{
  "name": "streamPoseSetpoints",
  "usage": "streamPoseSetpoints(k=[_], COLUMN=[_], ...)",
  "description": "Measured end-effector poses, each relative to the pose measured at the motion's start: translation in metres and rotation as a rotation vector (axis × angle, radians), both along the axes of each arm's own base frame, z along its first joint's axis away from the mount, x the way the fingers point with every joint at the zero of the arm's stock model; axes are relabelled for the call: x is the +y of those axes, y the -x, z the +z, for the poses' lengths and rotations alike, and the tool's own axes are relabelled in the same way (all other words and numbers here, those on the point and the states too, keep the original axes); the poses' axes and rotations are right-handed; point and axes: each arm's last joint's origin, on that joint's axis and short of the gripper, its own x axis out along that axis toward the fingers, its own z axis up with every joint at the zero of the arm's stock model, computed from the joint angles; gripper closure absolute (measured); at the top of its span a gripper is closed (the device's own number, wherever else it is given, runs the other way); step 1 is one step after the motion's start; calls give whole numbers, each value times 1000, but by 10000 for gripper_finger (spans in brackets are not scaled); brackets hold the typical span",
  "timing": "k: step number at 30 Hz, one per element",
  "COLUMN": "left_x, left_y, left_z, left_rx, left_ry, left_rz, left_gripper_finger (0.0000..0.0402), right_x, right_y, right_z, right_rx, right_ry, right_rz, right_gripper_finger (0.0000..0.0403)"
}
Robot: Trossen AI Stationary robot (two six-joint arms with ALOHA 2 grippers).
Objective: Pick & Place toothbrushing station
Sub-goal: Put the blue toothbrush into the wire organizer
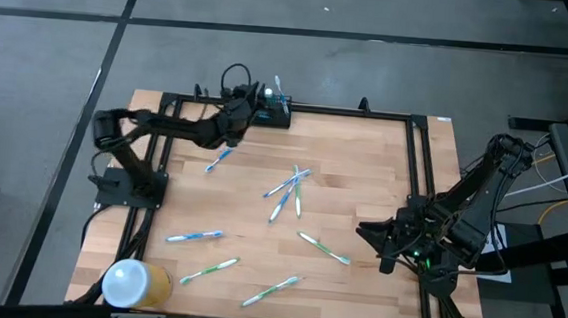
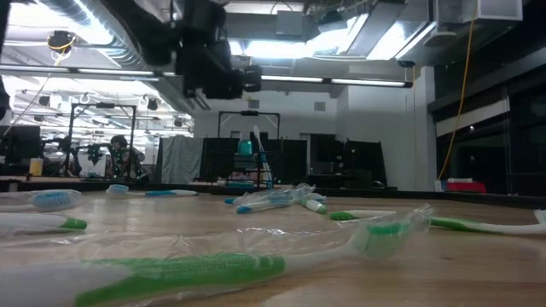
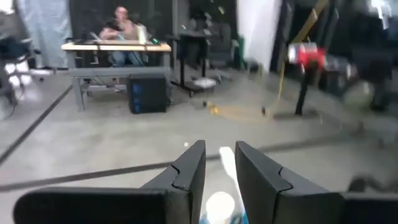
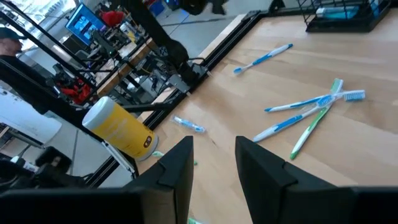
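Observation:
The black slotted holder rack (image 1: 275, 116) stands at the table's far edge; it also shows in the right wrist view (image 4: 342, 18). A blue toothbrush (image 1: 281, 91) stands upright in it, its lower end in a slot (image 2: 256, 158). My left gripper (image 1: 259, 99) is just left of and above the rack, pointing level toward the far side, nearly shut and empty. My right gripper (image 1: 370, 243) waits raised at the table's right side, open and empty (image 4: 214, 152). My left gripper has nothing between its two fingers. The toothbrush in the rack is beyond the fingers, which point level toward the table's far side. The gripper is lifted clear of the table.
Several wrapped blue and green toothbrushes lie loose on the wooden table, a cluster mid-table (image 1: 287, 184) and others nearer the front (image 1: 195, 236) (image 1: 323, 248). A white-and-yellow cylinder (image 1: 135, 284) lies at the near left corner. Black frame rails (image 1: 419, 168) border the table.

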Motion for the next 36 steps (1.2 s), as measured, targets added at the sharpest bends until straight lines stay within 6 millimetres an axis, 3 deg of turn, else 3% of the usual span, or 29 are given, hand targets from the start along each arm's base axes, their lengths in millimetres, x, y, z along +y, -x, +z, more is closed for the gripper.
streamPoseSetpoints(k=[5, 9, 13, 17, 23, 27, 36], left_x=[-17, -37, -59, -80, -100, -112, -125], left_y=[37, 77, 118, 138, 143, 135, 99], left_z=[22, 37, 38, 32, 20, 2, -35], left_rx=[210, 315, 291, 318, 229, 356, 595], left_ry=[116, 253, 511, 744, 1014, 1151, 1104], left_rz=[-121, -182, -228, -301, -185, -157, -164], left_gripper_finger=[320, 320, 306, 267, 222, 219, 190], right_x=[-1, -3, -6, -8, -8, -8, -7], right_y=[0, -3, -6, -8, -8, -8, -9], right_z=[1, 1, 1, 1, 2, 3, 5], right_rx=[-12, -20, -19, -25, -36, -48, -83], right_ry=[42, 70, 71, 80, 76, 72, 53], right_rz=[-15, -41, -61, -78, -87, -94, -115], right_gripper_finger=[282, 282, 282, 282, 282, 282, 283])
